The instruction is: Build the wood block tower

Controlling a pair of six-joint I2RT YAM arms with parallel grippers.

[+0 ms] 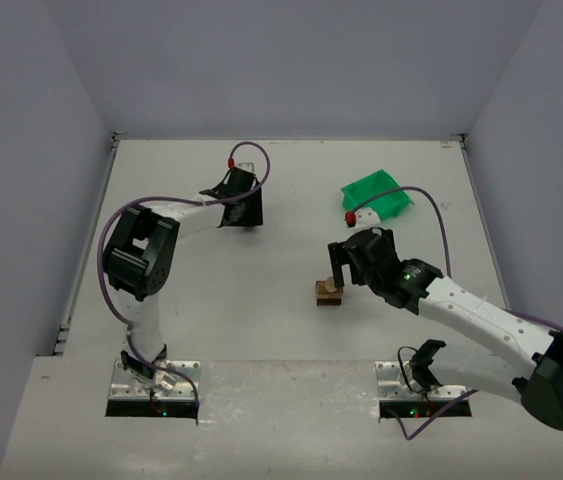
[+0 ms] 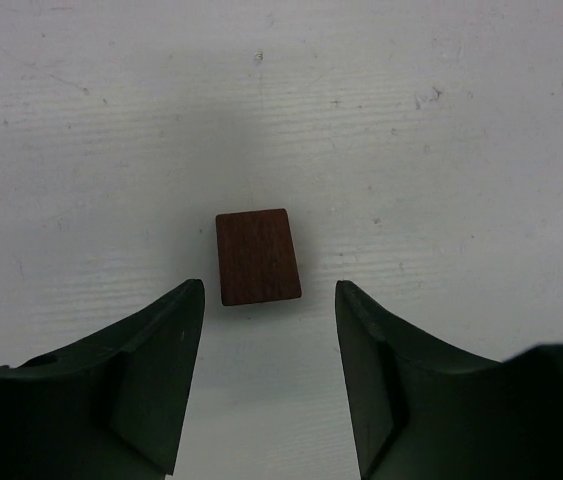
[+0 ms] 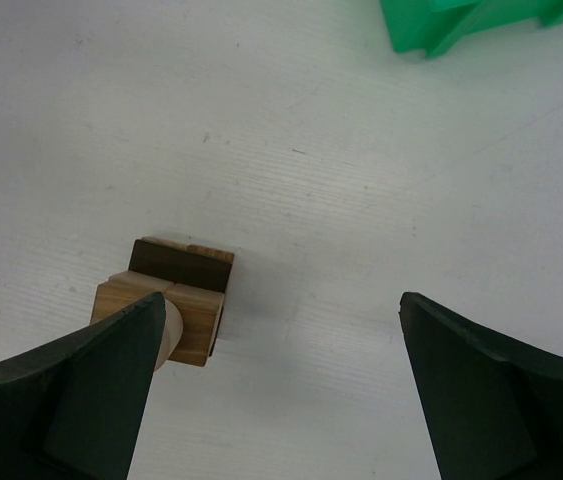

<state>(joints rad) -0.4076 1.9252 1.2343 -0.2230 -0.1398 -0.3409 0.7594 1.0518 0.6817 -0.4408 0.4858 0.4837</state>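
tower [image 1: 329, 291] x1, dark block [image 2: 257, 256] x1 nr left gripper [image 2: 269, 305], green bin [image 1: 376, 195] x1

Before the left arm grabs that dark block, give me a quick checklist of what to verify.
1. The dark brown block is lined up with the gap of the left gripper: ok.
2. Left jaws stand wider than the block: ok.
3. Left fingers are low enough to straddle it: cannot tell.
4. The wood block tower is standing: ok.
5. The right gripper is open and empty: ok.
6. It is clear of the tower: cannot tell; one finger overlaps it in the wrist view.
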